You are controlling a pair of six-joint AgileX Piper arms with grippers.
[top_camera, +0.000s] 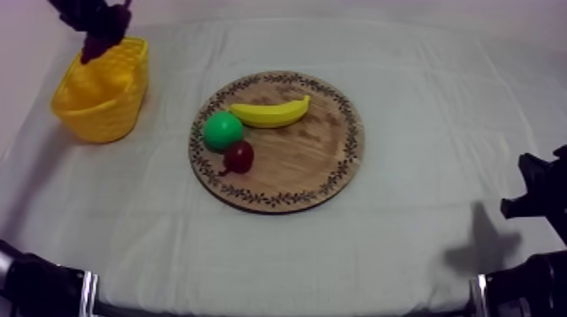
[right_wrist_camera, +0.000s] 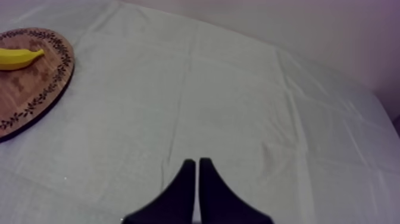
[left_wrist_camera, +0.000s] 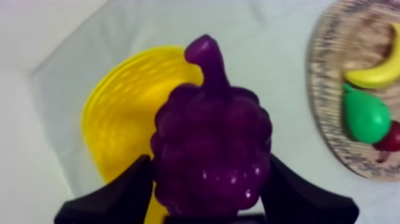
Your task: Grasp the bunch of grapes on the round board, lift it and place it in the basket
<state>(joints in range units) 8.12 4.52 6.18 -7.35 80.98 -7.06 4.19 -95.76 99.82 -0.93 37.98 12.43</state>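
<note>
My left gripper [top_camera: 99, 42] hangs over the yellow basket [top_camera: 105, 88] at the table's far left, shut on the purple bunch of grapes [left_wrist_camera: 211, 149]. In the left wrist view the grapes sit between my two black fingers [left_wrist_camera: 122, 190], stem up, with the basket [left_wrist_camera: 128, 107] right beneath. The bunch of grapes [top_camera: 97, 46] is above the basket's rim. My right gripper [right_wrist_camera: 196, 173] rests at the table's right side, fingers together as a narrow wedge over bare cloth.
The round wooden board [top_camera: 316, 160] lies mid-table with a banana [top_camera: 270, 112], a green pear [top_camera: 223, 131] and a small red fruit [top_camera: 240, 156] on it. Open cloth spreads between board and basket and across the right half.
</note>
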